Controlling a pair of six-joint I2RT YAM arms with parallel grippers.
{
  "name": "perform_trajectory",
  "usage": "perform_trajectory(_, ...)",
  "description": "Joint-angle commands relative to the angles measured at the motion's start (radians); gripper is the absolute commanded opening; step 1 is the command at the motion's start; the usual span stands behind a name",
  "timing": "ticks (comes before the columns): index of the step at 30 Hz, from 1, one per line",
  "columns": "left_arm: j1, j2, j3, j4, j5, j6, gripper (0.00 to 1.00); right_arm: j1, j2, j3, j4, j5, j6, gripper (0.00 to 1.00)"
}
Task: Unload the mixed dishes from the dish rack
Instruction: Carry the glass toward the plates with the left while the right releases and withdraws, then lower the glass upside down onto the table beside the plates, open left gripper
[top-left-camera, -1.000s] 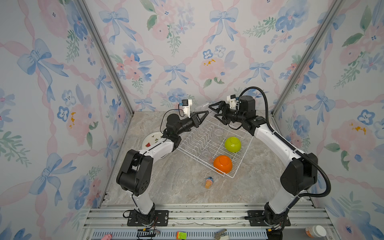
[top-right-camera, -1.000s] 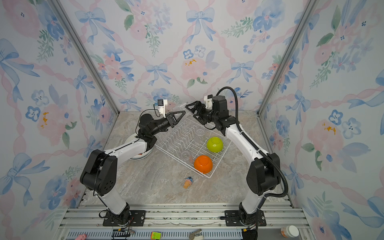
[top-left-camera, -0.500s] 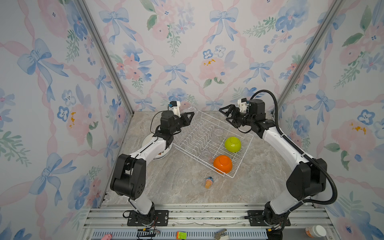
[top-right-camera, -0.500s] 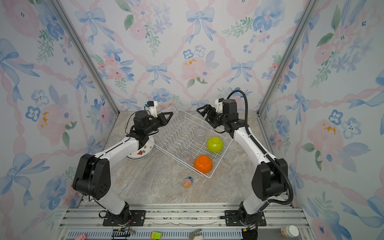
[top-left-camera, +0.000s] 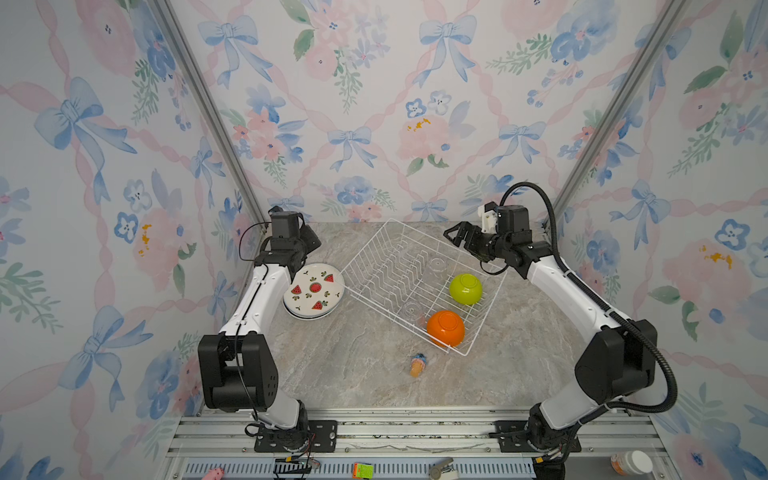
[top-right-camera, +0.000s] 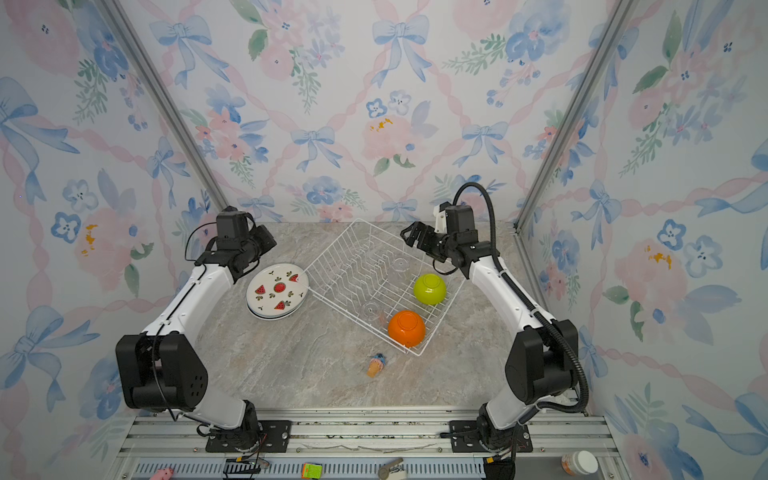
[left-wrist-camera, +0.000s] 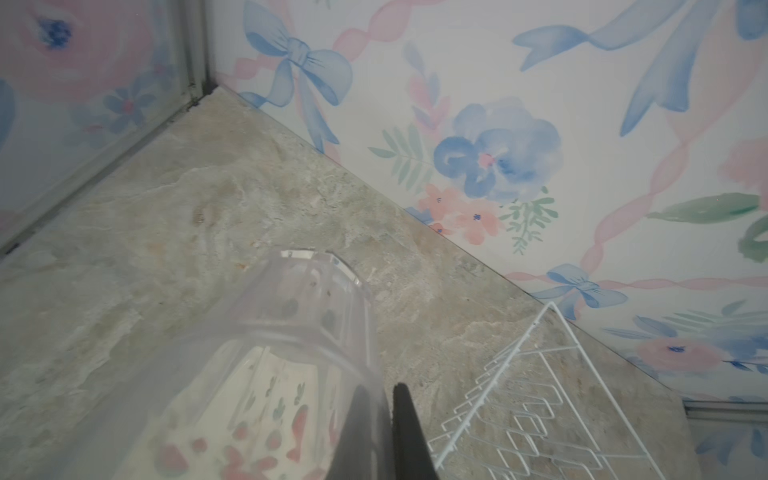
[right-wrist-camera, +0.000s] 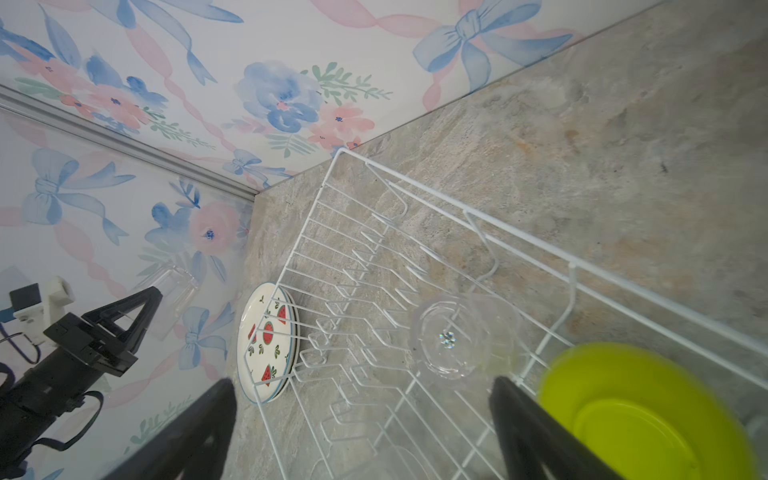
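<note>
The white wire dish rack sits diagonally at mid table. It holds a lime-green bowl and an orange bowl, both upside down, and two clear glasses. My left gripper is shut on the wall of a third clear glass, one finger inside it. It hovers at the back left, above the stacked watermelon plates on the table. My right gripper is open and empty, above the rack's far right side.
A small orange-and-blue toy lies on the table in front of the rack. The flowered walls stand close behind both grippers. Bare marble stretches across the front of the table. Small items lie on the rail below the arm bases.
Both grippers have drawn apart from the rack's far corner. The left one has swung back left with the glass to above the plates; the right one has pulled back to the right, still open.
</note>
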Motion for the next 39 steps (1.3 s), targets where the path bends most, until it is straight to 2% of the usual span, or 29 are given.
perform_trajectory(1, 0.055, 0.018, 0.069, -0.169, -0.097, 0.07, 0.0, -0.008, -0.02, -0.019, -0.088, 0.082, -0.12, 0.97)
perform_trajectory(6, 0.145, 0.077, 0.083, -0.207, -0.17, 0.089, 0.0, -0.008, -0.033, -0.031, -0.16, 0.137, -0.194, 0.97)
perform_trajectory(12, 0.225, 0.21, 0.167, -0.289, -0.059, 0.116, 0.0, -0.008, -0.048, -0.059, -0.184, 0.192, -0.222, 0.97)
perform_trajectory(19, 0.226, 0.357, 0.298, -0.395, -0.001, 0.171, 0.0, -0.002, -0.057, -0.094, -0.188, 0.205, -0.226, 0.97)
perform_trajectory(22, 0.228, 0.388, 0.308, -0.401, 0.029, 0.176, 0.0, 0.003, -0.048, -0.098, -0.188, 0.201, -0.219, 0.97)
perform_trajectory(35, 0.228, 0.462, 0.344, -0.437, 0.032, 0.209, 0.0, 0.024, -0.023, -0.075, -0.208, 0.205, -0.233, 0.97)
perform_trajectory(36, 0.228, 0.463, 0.345, -0.437, 0.035, 0.209, 0.02, 0.026, -0.021, -0.074, -0.211, 0.206, -0.234, 0.97)
perform_trajectory(37, 0.227, 0.465, 0.349, -0.436, 0.036, 0.209, 0.1, 0.026, -0.02, -0.075, -0.21, 0.205, -0.235, 0.97)
perform_trajectory(39, 0.227, 0.468, 0.356, -0.44, 0.048, 0.216, 0.13, 0.028, -0.02, -0.078, -0.208, 0.205, -0.232, 0.97)
